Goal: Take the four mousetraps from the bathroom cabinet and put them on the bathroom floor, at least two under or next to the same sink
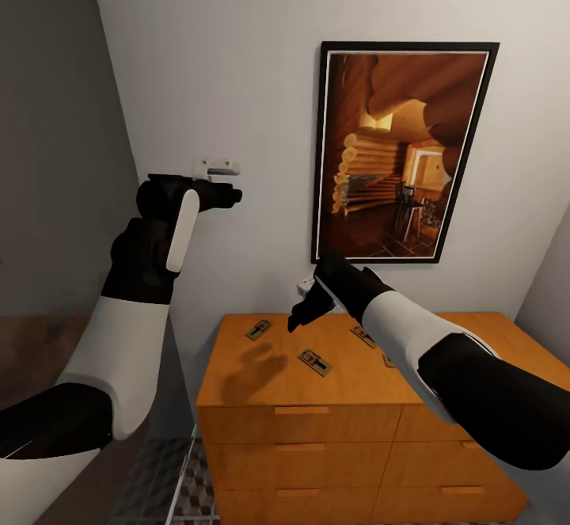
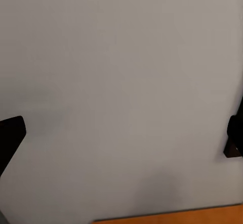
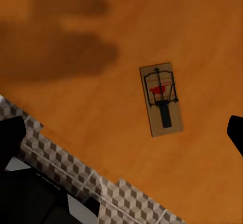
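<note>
Right gripper (image 1: 305,313) hovering above cabinet (image 1: 261,382) top, jaws spread, nothing between them. Left gripper (image 1: 229,195) raised toward grey wall (image 1: 237,74), fingertips wide apart, empty.

Mousetraps flat on the top: one near back-left (image 1: 258,329), one mid-front (image 1: 315,363), others (image 1: 363,336) part-hidden behind right forearm. Nearest trap (image 3: 162,99) off-centre under the wrist camera.

Best approach, by judgement: centre over the board, align jaws across its narrow sides, descend low — thin flat wood, little edge to pinch, wire parts liable to snag.

Cabinet smooth orange-brown wood, slot handles. Cube-patterned bathroom floor (image 3: 101,188) below front edge
</note>
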Controlling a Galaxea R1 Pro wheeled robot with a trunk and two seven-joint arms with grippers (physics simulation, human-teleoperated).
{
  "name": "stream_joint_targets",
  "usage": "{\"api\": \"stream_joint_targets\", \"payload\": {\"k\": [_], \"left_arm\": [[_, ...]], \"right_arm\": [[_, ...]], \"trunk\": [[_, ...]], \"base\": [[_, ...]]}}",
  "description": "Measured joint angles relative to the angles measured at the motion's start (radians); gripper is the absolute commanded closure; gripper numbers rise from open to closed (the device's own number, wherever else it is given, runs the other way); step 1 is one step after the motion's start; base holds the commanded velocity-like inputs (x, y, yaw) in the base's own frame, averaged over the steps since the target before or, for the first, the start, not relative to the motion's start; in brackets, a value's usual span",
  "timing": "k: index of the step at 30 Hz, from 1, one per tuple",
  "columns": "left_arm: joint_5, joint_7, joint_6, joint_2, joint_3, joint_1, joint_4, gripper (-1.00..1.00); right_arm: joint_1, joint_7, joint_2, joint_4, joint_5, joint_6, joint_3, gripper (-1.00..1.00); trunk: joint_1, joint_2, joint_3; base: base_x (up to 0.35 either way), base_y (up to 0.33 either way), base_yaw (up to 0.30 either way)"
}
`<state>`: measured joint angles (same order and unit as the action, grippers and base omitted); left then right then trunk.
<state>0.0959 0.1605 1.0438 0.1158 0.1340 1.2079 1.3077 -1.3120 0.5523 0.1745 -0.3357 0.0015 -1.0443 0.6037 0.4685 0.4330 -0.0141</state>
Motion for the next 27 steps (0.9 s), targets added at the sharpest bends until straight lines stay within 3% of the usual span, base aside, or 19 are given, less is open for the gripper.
{"api": "stream_joint_targets", "payload": {"k": [4,15,23,27], "left_arm": [[0.0,0.0,0.0,0.0,0.0,0.0,0.0,-1.0],[0.0,0.0,0.0,-0.001,-0.001,0.0,0.006,-1.0],[0.0,0.0,0.0,-0.001,0.0,0.0,0.011,-1.0],[0.0,0.0,0.0,-0.001,0.0,0.0,0.013,-1.0]], "right_arm": [[0.0,0.008,0.0,-0.002,0.001,0.0,0.0,-1.0],[0.0,0.016,0.0,-0.005,0.0,0.0,-0.001,-1.0],[0.0,0.017,0.0,-0.004,0.0,0.0,-0.001,-1.0],[-0.001,0.018,0.0,-0.002,0.0,0.0,-0.001,-1.0]], "trunk": [[0.015,0.027,-0.012],[0.015,0.028,-0.012],[0.046,0.084,-0.037],[0.046,0.084,-0.037]], "base": [[0.0,0.0,0.0],[0.0,0.0,0.0],[0.0,0.0,0.0],[0.0,0.0,0.0]]}}
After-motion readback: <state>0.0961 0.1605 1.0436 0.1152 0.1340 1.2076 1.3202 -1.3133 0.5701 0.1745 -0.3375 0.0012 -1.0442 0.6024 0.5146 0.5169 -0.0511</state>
